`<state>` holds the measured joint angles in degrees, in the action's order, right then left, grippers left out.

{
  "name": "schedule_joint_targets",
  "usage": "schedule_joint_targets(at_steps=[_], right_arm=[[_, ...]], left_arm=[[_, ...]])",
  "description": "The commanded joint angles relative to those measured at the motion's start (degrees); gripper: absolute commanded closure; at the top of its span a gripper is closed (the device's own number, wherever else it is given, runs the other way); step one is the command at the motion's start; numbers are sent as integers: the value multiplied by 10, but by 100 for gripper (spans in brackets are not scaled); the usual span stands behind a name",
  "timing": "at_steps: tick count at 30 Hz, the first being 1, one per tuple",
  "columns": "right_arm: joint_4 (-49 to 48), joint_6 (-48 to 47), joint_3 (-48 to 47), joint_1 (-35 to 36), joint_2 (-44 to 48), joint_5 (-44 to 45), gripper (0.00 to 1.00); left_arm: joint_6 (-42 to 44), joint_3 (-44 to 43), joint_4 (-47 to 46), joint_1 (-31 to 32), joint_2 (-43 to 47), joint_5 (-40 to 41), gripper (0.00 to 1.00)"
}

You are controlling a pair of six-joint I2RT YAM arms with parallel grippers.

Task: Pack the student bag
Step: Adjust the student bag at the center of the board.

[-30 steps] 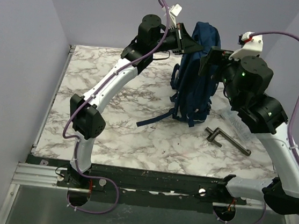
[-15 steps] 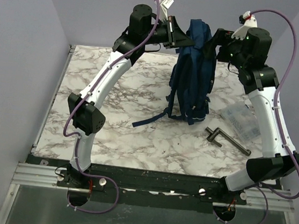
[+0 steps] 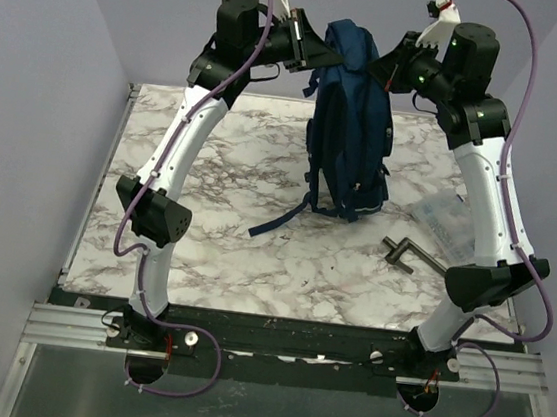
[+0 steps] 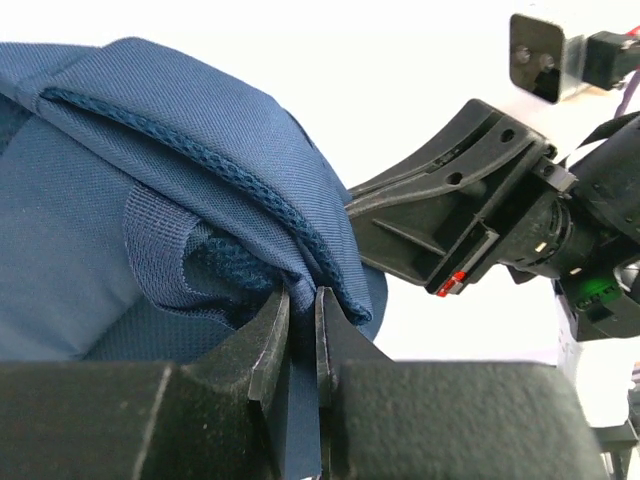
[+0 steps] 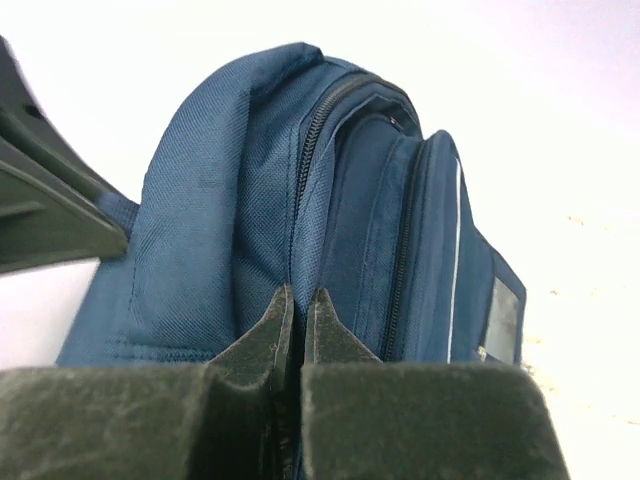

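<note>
The student bag [image 3: 353,126], navy blue fabric, stands upright at the back of the marble table [image 3: 205,230], held up by its top from both sides. My left gripper [image 3: 311,53] is shut on a fold of fabric at the bag's top left. In the left wrist view the left gripper [image 4: 302,300] pinches blue cloth of the bag [image 4: 150,200] between its tips. My right gripper [image 3: 390,68] is shut on the bag's top right. Seen from the right wrist, the right gripper [image 5: 300,300] nips a seam of the bag [image 5: 200,200] beside the zipper.
A loose strap [image 3: 283,217] of the bag trails forward onto the table. A black metal crank-shaped tool [image 3: 419,260] lies at the right, and a clear plastic pouch [image 3: 448,220] lies behind it near the right arm. Grey walls stand close on both sides.
The left arm has risen and drawn the bag's top upward and slightly left. The right gripper, open a second ago, has closed on the bag's top.
</note>
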<state>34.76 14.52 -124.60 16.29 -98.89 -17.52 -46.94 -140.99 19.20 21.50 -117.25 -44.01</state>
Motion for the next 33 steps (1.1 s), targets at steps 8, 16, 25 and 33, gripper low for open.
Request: schedule_joint_targets(at_steps=[8,16,25,33], right_arm=[[-278,89,395,-11,201,-42,100],[-147,36,306,-11,175,8,43],[-64,47,282,-12,207,11,0],[-77,57,327,-12,285,48,0]], left_arm=[[-31,353,-218,-15,249,-66,100],[4,446,-219,-3,241,-78,75],[74,474,-198,30,254,-58,49],[127,490,-150,35,281,-31,42]])
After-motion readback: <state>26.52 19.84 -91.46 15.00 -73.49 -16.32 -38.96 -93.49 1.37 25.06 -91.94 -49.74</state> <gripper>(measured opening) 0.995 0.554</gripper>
